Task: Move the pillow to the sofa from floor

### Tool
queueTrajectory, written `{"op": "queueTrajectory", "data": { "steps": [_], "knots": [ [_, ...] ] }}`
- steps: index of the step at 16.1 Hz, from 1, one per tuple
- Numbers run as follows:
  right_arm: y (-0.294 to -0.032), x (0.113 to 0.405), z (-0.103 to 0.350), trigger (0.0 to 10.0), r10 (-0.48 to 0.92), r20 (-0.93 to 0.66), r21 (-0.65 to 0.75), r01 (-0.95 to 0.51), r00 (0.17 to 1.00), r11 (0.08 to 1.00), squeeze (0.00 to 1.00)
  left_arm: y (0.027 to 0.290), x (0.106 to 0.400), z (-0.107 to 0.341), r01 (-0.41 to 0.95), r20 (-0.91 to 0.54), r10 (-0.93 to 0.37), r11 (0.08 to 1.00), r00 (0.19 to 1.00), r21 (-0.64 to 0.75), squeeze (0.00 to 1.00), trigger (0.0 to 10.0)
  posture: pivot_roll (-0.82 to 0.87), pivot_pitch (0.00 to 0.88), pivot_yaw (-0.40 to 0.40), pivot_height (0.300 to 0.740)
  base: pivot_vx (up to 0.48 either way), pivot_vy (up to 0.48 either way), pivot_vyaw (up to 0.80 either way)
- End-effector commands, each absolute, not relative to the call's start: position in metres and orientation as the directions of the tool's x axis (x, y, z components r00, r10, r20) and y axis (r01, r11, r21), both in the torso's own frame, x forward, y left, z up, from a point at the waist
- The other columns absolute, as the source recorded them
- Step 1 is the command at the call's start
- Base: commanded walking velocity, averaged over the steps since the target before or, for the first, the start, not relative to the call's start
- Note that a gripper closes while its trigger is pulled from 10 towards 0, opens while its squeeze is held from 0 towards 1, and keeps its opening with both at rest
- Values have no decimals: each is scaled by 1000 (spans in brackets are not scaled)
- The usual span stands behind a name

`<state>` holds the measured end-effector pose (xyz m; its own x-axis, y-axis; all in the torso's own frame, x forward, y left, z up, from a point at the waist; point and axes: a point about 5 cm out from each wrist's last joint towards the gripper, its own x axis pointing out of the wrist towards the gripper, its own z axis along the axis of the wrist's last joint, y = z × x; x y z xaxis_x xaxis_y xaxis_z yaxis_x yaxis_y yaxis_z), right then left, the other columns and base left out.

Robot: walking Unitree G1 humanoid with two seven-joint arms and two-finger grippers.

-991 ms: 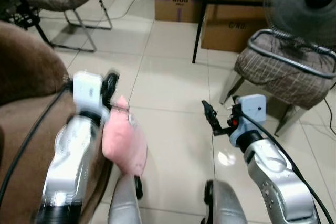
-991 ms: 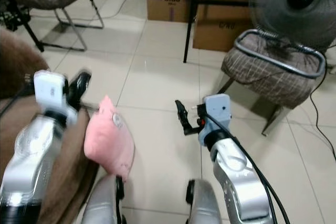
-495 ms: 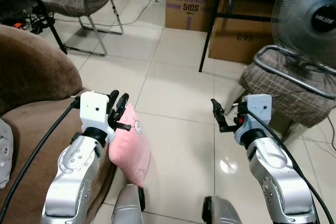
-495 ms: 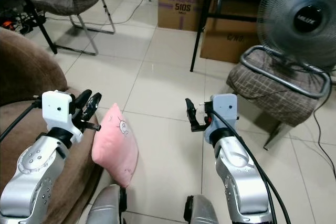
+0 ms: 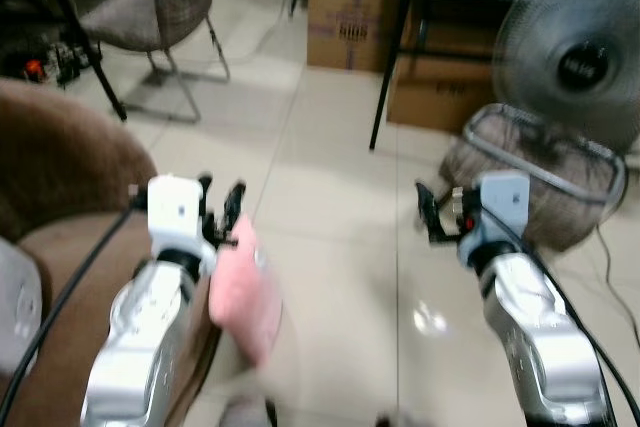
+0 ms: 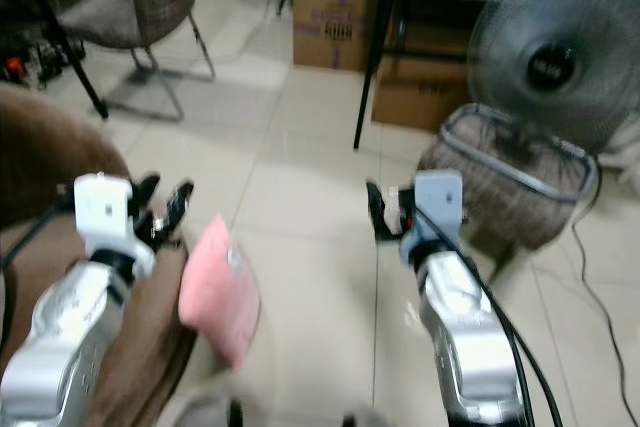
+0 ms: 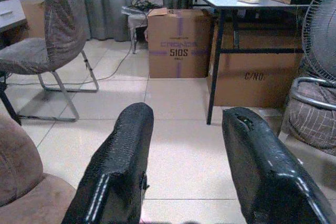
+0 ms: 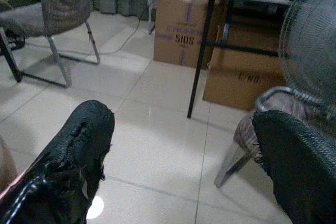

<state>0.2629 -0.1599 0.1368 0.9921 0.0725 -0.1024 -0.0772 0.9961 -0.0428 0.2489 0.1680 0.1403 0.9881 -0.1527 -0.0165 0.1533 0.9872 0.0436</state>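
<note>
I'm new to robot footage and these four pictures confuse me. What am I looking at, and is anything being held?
This is a walking humanoid robot with two silver arms, each ending in a gripper of two black fingers. The two wide pictures come from the camera eyes in its head, looking down at a tiled floor. The left gripper is by a brown sofa; the right gripper hangs open over the floor, near a fan.

The other two pictures come from cameras on the wrists, each looking along its own fingers.

The pink pillow is right below the left gripper, against the sofa's edge. That gripper's fingers stand apart, so I cannot say it is gripped.
</note>
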Motion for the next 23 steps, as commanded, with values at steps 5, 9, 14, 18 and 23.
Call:
{"op": "queueTrajectory", "data": {
  "steps": [5,9,14,18,23],
  "knots": [
    [-149,267,139,10000,132,-84,-66,-138,988,988,0,166,252,147,129,9,-130,987,991,95,1000,10000,76,0,-26,740,0,-279,385],
    [-148,271,140,10000,154,-71,-44,-157,985,987,0,167,254,148,111,10,-113,988,994,104,1000,10000,80,0,-27,740,0,-480,748],
    [-147,273,138,10000,157,-79,-3,-157,984,988,0,166,256,149,108,10,-110,987,994,117,1000,10000,84,0,-24,740,0,-477,769],
    [-147,273,135,10000,137,-86,38,-134,987,990,0,167,259,149,116,4,-118,985,993,131,1000,10000,85,0,0,740,0,-478,769],
    [-147,272,136,10000,112,-77,64,-107,991,992,0,168,262,150,128,0,-130,981,992,147,1000,10000,77,0,27,740,0,-478,770]
  ]
}}
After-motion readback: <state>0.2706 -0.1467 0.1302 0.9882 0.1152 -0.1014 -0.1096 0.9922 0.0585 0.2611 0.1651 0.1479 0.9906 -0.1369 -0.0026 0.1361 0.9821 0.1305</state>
